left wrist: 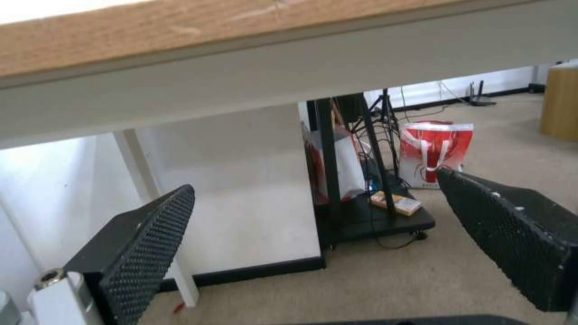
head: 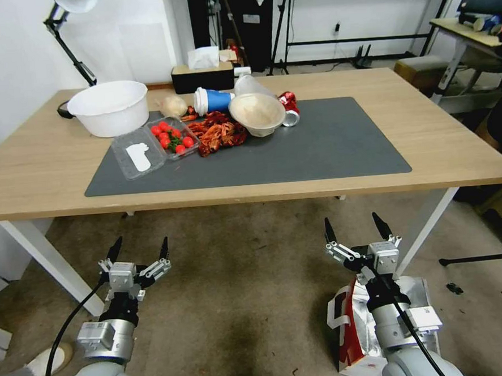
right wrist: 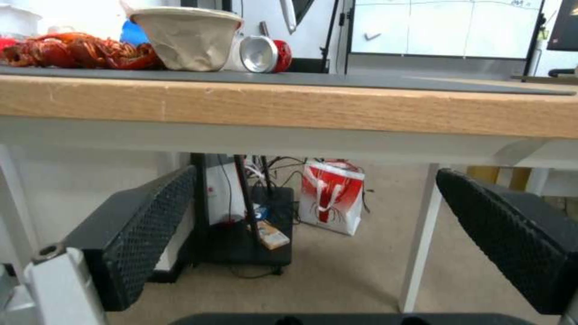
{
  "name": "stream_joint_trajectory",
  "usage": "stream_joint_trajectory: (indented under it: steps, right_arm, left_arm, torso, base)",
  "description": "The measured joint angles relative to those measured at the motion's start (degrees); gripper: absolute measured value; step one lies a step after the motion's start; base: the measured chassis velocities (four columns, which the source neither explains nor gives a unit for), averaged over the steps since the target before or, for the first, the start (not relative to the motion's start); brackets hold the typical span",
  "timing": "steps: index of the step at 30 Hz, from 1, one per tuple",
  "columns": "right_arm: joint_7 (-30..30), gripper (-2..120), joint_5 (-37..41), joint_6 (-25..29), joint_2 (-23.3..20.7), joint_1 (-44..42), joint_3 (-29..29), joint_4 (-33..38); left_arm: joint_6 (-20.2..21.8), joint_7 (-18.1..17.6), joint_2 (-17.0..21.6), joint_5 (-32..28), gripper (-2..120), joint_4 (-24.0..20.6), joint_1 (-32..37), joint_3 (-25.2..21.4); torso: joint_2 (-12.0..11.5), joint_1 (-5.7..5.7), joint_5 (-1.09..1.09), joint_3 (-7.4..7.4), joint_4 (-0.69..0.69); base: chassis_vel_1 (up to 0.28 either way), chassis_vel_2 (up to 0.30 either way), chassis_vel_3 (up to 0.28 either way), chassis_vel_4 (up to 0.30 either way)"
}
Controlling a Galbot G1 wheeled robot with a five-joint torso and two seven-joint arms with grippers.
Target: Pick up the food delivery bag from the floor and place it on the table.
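The table [head: 441, 142] stands ahead, with a mat [head: 328, 149] on its middle. On the mat's left part sit a bowl [head: 256, 114], a cup [head: 211, 99] and a tray [head: 152, 146]. A basin [head: 110, 107] sits left of them. The delivery bag [head: 353, 323] lies on the floor [head: 239, 279] at the right, under the right gripper [head: 358, 229]; the left gripper [head: 138, 251] hangs at the left.

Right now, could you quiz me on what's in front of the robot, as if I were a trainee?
1. True or false: the food delivery bag already sits on the table.
2. Which is nearer the bag: A the left end effector, or B the right end effector?
3. Fill in: both end effectors' fingers are ____.
Key: 1 false, it lies on the floor; 2 B; 3 open.
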Motion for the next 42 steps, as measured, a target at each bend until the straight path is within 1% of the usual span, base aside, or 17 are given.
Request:
stream_joint_trajectory:
  steps: [8, 16, 17, 19, 21, 33, 39, 42]
  right_arm:
    - [-0.06, 100, 0.06, 0.0, 0.0, 0.31, 0.03, -0.36]
    - [-0.16, 100, 1.18, -0.13, -0.01, 0.4, 0.09, -0.68]
    - [-0.27, 100, 1.27, -0.12, 0.0, 0.4, 0.17, -0.95]
    - [-0.28, 100, 1.27, -0.11, 0.0, 0.4, 0.18, -0.99]
    - [-0.36, 100, 1.84, -0.16, 0.09, 0.43, 0.29, -1.1]
    - [-0.79, 100, 2.21, -0.15, 0.16, 0.57, 0.59, -1.33]
    - [-0.83, 100, 2.31, 0.12, 0.2, 0.48, 0.55, -1.42]
    - [-0.83, 100, 2.38, 0.13, 0.17, 0.48, 0.57, -1.42]
  left_arm:
    - [-0.02, -0.15, -0.14, -0.32, 100, 0.03, -0.03, -0.01]
    - [-0.03, -0.09, -0.39, -0.16, 100, -0.08, -0.08, 0.19]
    - [-0.03, -0.06, -0.4, -0.09, 100, -0.09, -0.11, 0.2]
    - [-0.03, -0.06, -0.41, -0.09, 100, -0.09, -0.12, 0.2]
    - [-0.03, -0.06, -0.35, -0.09, 100, -0.16, -0.15, 0.16]
    - [0.06, -0.06, -0.27, -0.22, 100, -1.14, -0.16, -0.27]
    - [0.15, -0.06, -0.41, -0.23, 100, -1.49, 0.07, -0.34]
    - [0.15, -0.06, -0.45, -0.21, 100, -1.59, 0.17, -0.34]
  torso:
    - [-2.08, -0.78, 0.0, -1.29, 0.0]
    - [-3.26, -1.24, 0.0, -2.0, 0.0]
    - [-3.71, -1.41, 0.0, -2.27, 0.0]
    - [-3.76, -1.44, 0.0, -2.31, 0.0]
    - [-4.65, -1.77, 0.0, -2.87, 0.0]
    - [-7.2, -2.73, 0.0, -4.48, 0.0]
    - [-9.41, -3.5, 0.0, -5.91, 0.0]
    - [-9.8, -3.63, 0.0, -6.17, 0.0]
  base:
    - [0.0, 0.0, 0.0, 0.0]
    - [0.0, 0.0, 0.0, 0.0]
    - [0.0, 0.0, 0.0, 0.0]
    - [0.0, 0.0, 0.0, 0.0]
    - [0.0, 0.0, 0.0, 0.0]
    - [0.0, 0.0, 0.0, 0.0]
    - [0.0, 0.0, 0.0, 0.0]
    - [0.0, 0.0, 0.0, 0.0]
